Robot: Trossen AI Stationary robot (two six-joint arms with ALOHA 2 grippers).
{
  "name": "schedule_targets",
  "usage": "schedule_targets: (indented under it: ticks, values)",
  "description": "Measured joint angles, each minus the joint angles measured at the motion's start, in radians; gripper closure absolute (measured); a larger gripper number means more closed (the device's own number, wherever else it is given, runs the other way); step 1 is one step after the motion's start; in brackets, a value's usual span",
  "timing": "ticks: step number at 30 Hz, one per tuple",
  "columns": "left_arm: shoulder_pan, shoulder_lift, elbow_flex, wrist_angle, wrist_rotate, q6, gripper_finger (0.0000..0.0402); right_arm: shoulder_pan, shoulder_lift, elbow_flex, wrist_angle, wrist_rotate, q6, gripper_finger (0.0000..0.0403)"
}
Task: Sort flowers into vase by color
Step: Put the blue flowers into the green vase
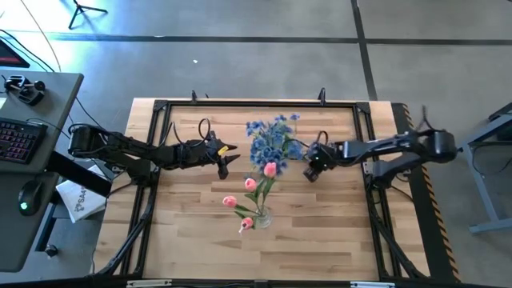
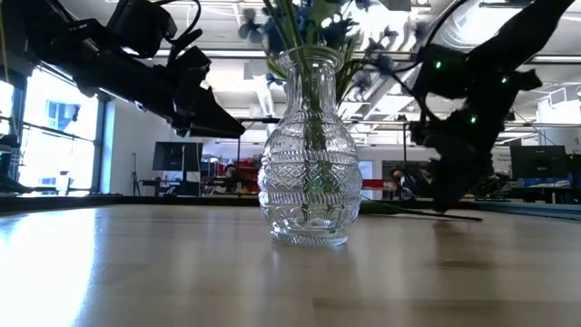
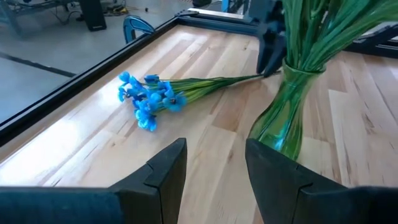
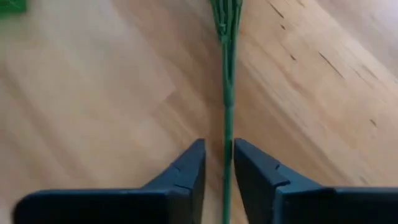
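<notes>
The right gripper point(image 4: 217, 163) has its fingers nearly closed around the thin green stem of a blue spray point(image 3: 149, 99) lying on the table point(image 1: 192, 232) at 12 o'clock from the vase point(image 1: 262, 216). The left gripper point(image 3: 214, 165) hangs open and empty at 10 o'clock. Pink tulips point(image 1: 270, 169) already stand in the vase. I think this blue spray still has to go in. Only the right wrist view shows the stem between the fingers.
</notes>
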Motion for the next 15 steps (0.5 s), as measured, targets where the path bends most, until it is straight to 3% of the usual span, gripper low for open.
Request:
schedule_targets:
  ticks: [7, 11, 15]
  values:
    - [0.000, 0.000, 0.000, -0.001, 0.001, 0.001, 0.0248, -0.029, -0.110, 0.002, 0.055, 0.057, -0.089, 0.0201]
    - [0.000, 0.000, 0.000, -0.002, 0.001, 0.001, 0.0248, -0.068, -0.043, 0.002, 0.185, 0.060, -0.228, 0.0141]
    - [0.000, 0.000, 0.000, -0.002, 0.001, 0.001, 0.0248, -0.110, 0.061, 0.003, 0.338, 0.057, -0.313, 0.0127]
